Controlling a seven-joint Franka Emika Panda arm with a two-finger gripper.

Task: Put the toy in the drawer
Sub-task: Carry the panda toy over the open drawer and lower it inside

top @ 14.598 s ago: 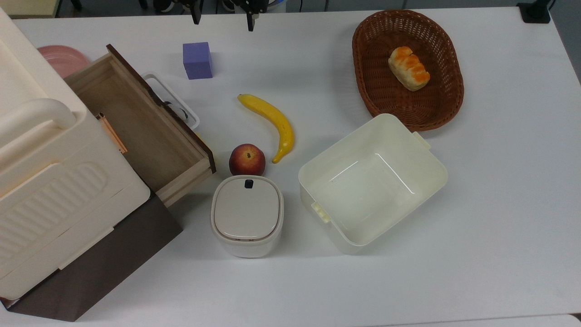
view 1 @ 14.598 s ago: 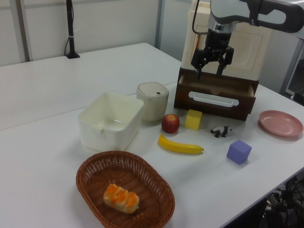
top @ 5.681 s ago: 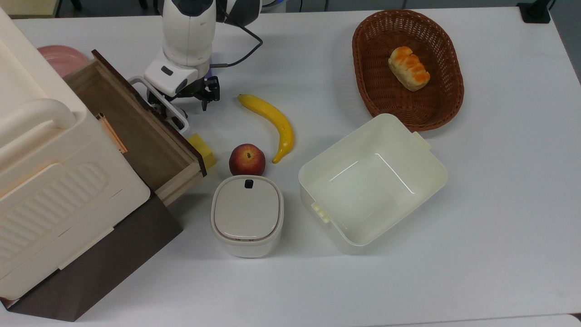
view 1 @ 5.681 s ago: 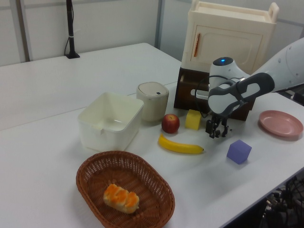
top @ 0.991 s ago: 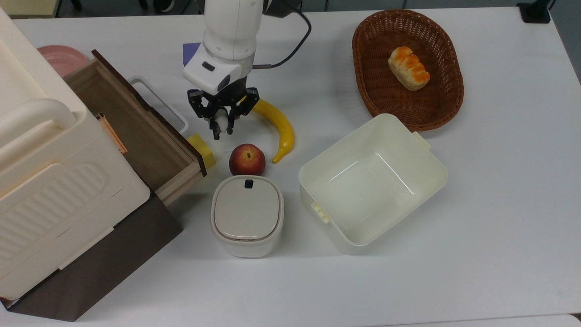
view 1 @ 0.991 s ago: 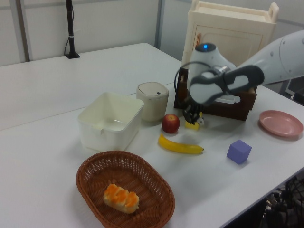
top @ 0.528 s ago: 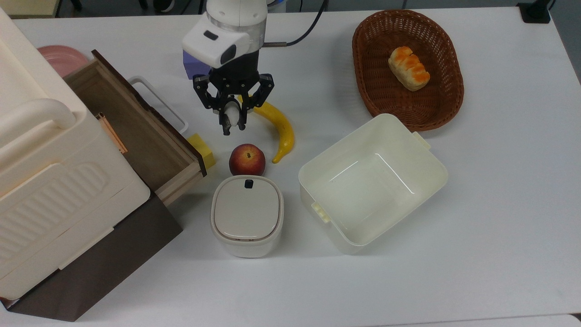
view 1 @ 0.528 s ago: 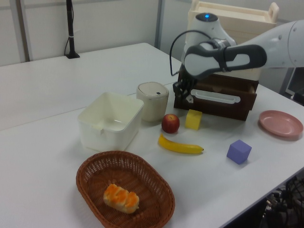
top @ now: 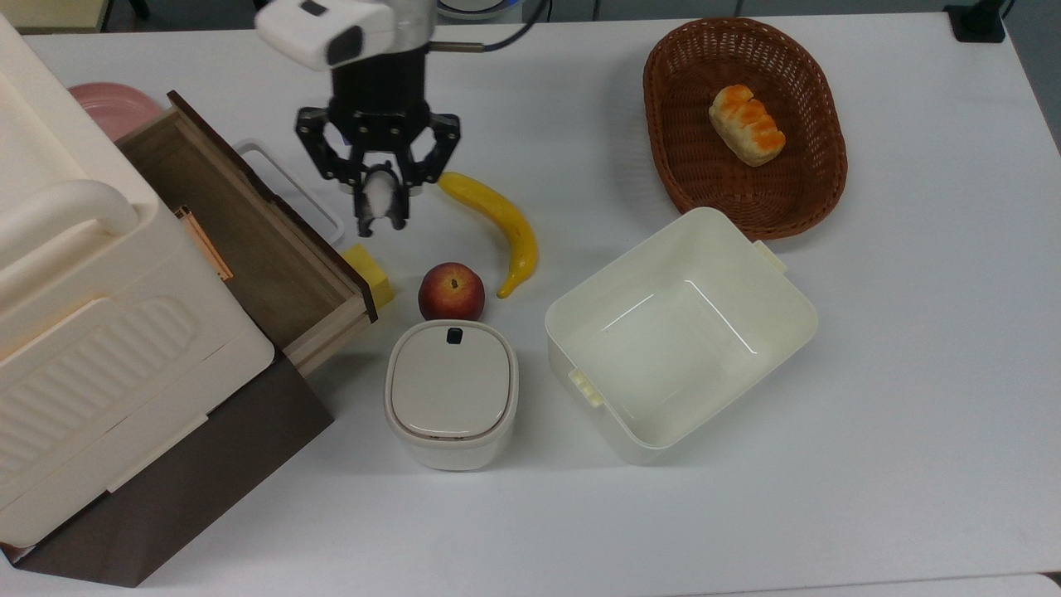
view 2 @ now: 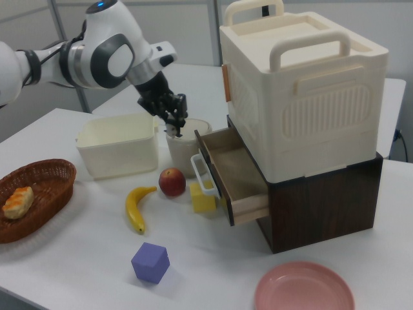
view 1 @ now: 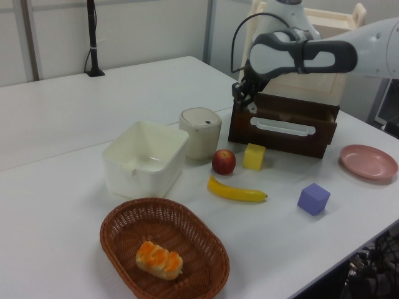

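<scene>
Top view showed the hand (top: 378, 203) pinching the toy (top: 378, 197) between its fingers, raised well clear of the table (top: 912, 332); half a second before it had hung lower and further toward the top view's right, over the near end of the banana (top: 496, 224), and a second before it had been lower again, close above the table beside the yellow block (top: 370, 269); so the toy had been lifted and carried toward the top view's left, to just short of the drawer's white loop handle (top: 290, 191); the drawer (top: 249, 240) stood pulled out and bare inside; judged from this, the pick was done and the carry was partway, with the toy still outside the drawer and needing to cross the dark front panel before release; in the left view the hand (view 1: 243, 99) hung in front of the drawer's corner, above its level; counted on the table: one toy, one drawer, one banana, one apple (top: 451, 291), one yellow block, one purple cube (view 2: 150, 263), one pink plate (view 2: 303, 287), one wicker basket (top: 821, 149) holding one bread roll (top: 746, 124), one open cream bin (top: 613, 431), one lidded white container (top: 452, 394), and one cream cabinet (view 2: 303, 97) above the drawer.
</scene>
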